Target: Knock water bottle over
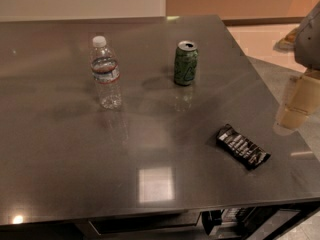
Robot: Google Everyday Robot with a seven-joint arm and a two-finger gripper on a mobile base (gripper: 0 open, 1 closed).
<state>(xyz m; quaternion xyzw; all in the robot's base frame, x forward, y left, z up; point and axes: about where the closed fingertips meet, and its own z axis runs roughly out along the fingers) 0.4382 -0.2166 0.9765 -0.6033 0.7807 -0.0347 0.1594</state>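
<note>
The water bottle (105, 73) stands upright on the dark table (75, 149), left of centre toward the back. It is clear and ribbed, with a white cap and a blue-white label edged in red. My gripper (296, 104) hangs at the right edge of the view, over the table's right side, far to the right of the bottle and apart from it. It holds nothing that I can see.
A green soda can (185, 63) stands upright right of the bottle. A black snack packet (242, 147) lies flat at the front right. The arm's grey housing (310, 34) is above the gripper. The table's right edge runs beside the gripper.
</note>
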